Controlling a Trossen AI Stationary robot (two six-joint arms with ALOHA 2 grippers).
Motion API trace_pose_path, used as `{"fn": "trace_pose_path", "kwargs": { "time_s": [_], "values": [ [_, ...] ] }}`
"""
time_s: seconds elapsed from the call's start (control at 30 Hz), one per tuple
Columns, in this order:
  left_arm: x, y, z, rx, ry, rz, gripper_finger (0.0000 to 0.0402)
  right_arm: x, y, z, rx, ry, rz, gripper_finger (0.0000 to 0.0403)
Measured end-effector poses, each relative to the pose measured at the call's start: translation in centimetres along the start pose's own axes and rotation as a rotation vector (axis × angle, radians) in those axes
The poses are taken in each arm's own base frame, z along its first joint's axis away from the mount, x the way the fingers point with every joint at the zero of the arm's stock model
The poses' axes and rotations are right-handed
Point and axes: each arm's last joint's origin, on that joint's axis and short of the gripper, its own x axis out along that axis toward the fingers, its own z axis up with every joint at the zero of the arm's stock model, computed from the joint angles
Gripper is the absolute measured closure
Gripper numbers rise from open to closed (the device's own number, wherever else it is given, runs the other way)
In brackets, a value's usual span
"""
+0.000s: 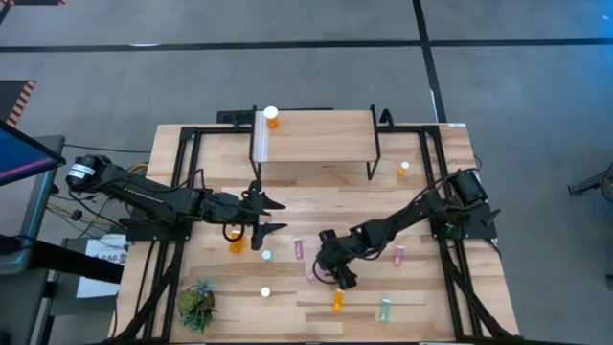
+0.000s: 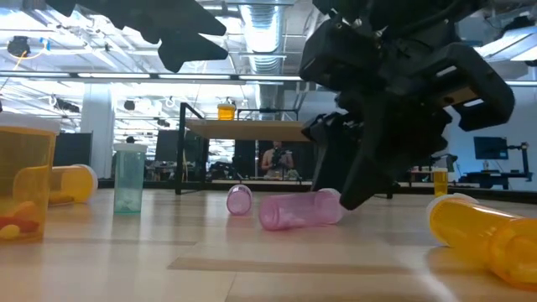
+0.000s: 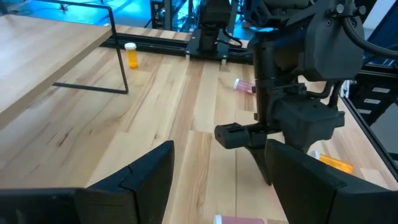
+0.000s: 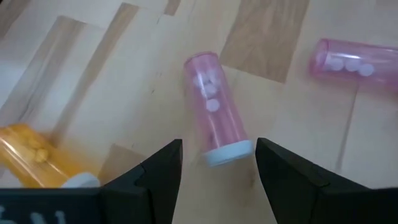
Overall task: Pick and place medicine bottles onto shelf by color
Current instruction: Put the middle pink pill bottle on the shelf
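A pink medicine bottle (image 4: 213, 118) lies on its side on the table, its white cap (image 4: 228, 153) toward my right gripper (image 4: 219, 147). That gripper is open and slants down, with a finger on either side of the cap end and a gap showing on both sides. It shows in the high view too, right gripper (image 1: 335, 275) beside the pink bottle (image 1: 312, 275). My left gripper (image 1: 272, 216) hangs open above the table near the shelf (image 1: 316, 139), holding nothing. One orange bottle (image 1: 271, 117) stands on the shelf's left end.
Loose on the table are two more pink bottles (image 1: 299, 249) (image 1: 399, 254), orange ones (image 1: 337, 300) (image 1: 237, 244) (image 1: 403, 170) and a green one (image 1: 385, 309). Three white-capped bottles (image 1: 266, 256) (image 1: 265, 292) stand upright there. A potted plant (image 1: 196, 305) sits at the near left corner.
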Motion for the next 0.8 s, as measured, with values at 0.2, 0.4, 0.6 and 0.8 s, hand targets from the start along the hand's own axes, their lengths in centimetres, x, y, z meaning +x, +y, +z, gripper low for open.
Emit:
{"fn": "trace_pose_path", "kwargs": {
  "time_s": [0.2,0.4,0.6,0.8],
  "values": [
    [0.00,0.06,0.00,0.000,-0.003,0.016,0.0165,0.00,-0.02,0.08,0.000,-0.008,0.000,0.0175],
    [0.00,0.06,0.00,0.000,-0.003,0.018,0.0165,0.00,-0.03,0.06,0.000,-0.007,0.000,0.0175],
    [0.00,0.06,-0.01,0.001,-0.003,0.019,0.0165,0.00,-0.03,0.06,0.000,-0.007,0.000,0.0175],
    [0.00,0.07,0.00,0.000,-0.003,0.019,0.0165,0.00,-0.03,0.06,0.000,-0.006,0.000,0.0191]
  ]
}}
